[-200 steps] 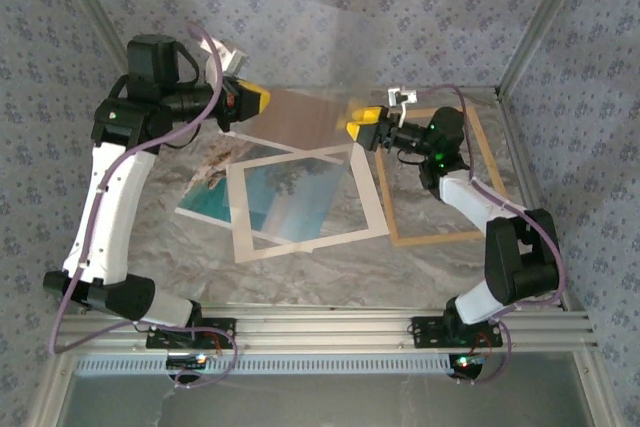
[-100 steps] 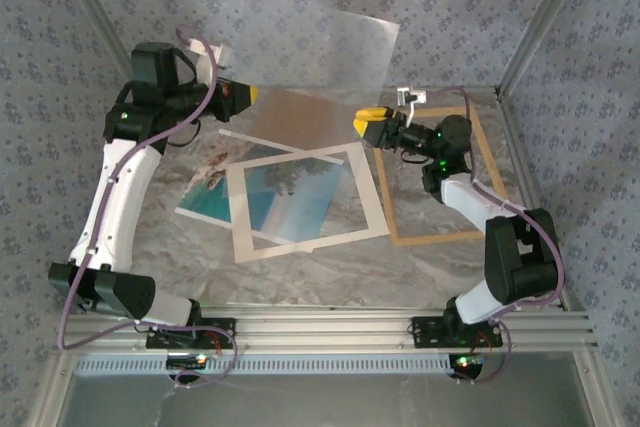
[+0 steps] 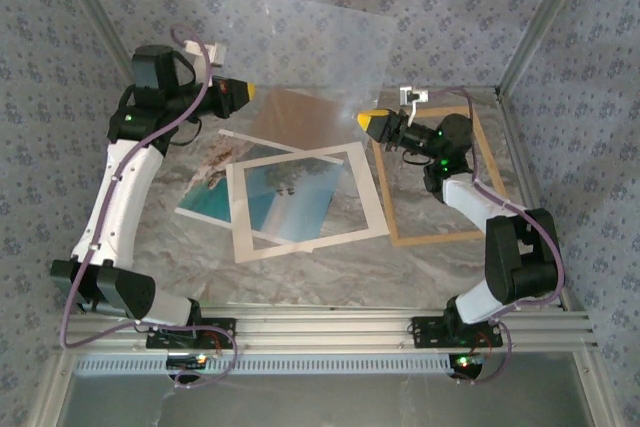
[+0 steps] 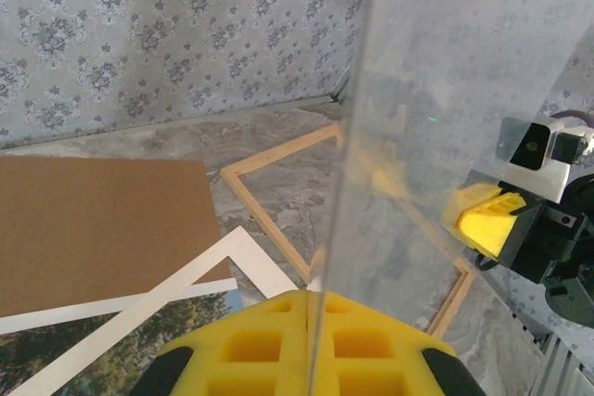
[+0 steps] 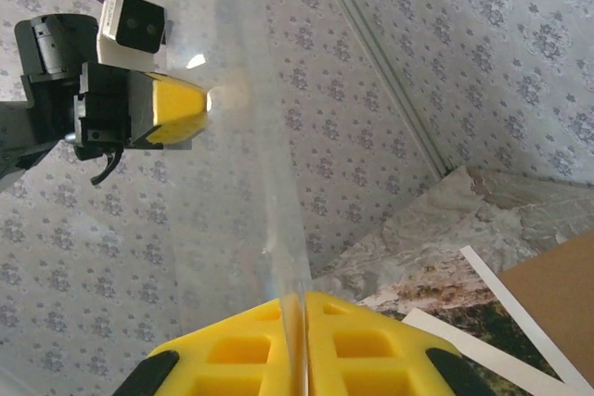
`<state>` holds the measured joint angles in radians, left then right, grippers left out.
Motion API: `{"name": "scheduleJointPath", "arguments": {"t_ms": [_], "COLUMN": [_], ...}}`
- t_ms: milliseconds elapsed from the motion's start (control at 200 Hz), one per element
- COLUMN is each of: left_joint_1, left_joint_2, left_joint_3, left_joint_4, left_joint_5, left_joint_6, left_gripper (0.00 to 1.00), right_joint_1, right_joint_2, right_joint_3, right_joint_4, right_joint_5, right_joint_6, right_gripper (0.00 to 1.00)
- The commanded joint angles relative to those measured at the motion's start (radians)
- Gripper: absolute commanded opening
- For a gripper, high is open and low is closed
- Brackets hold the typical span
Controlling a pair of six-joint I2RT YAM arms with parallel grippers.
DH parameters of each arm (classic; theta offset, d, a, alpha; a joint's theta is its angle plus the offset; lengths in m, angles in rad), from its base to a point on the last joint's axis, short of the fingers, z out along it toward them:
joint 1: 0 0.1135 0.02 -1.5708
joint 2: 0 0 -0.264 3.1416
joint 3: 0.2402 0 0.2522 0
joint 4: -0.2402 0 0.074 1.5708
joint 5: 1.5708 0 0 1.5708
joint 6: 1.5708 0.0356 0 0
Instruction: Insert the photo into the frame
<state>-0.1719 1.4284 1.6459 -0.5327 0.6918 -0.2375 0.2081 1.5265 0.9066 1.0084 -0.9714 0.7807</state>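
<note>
- Over the last second your right gripper has gone from spread to pressed together. The right wrist view shows the edge of the clear sheet pinched in it.
- Your left gripper was already pinching the opposite edge and has not let go, so 2 grippers now share the sheet.
- The sheet has shifted and turned a little, still raised over the back of the table.
- The photo lies flat, left of centre, partly under the white mat. It is well apart from the frame, which lies on the right with bare table inside it.
- My reading: you are still handling the glazing (the photo looks untouched), and a 2-sided hold should let you steer the sheet towards the frame.
</note>
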Motion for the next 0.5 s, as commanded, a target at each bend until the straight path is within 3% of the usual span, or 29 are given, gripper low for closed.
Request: {"name": "scheduleJointPath", "arguments": {"t_ms": [0,220,385,495], "left_joint_1": [0.003,0.003,0.003,0.002], "left_joint_2": [-0.028,-0.027,-0.027,-0.037], "left_joint_3": [-0.031,-0.069,-0.1,-0.142], "left_joint_4": [0.068,0.096,0.12,0.148], "left_joint_5": [0.038,0.046,0.047,0.028], "left_joint_6": [-0.038,-0.061,-0.075,-0.088], "left_gripper": [0.0,0.0,0.0,0.03], "right_joint_1": [0.007,0.011,0.001,-0.031], "right_joint_2": [0.008,0.02,0.02,0.0], "right_joint_3": [0.042,0.06,0.057,0.055], "right_joint_4": [-0.037,-0.044,-0.067,-0.14], "right_joint_5": [0.026,0.025,0.028,0.032], "right_joint_6": [-0.036,-0.041,-0.044,-0.058], "right_gripper": [0.11,0.12,0.0,0.0]}}
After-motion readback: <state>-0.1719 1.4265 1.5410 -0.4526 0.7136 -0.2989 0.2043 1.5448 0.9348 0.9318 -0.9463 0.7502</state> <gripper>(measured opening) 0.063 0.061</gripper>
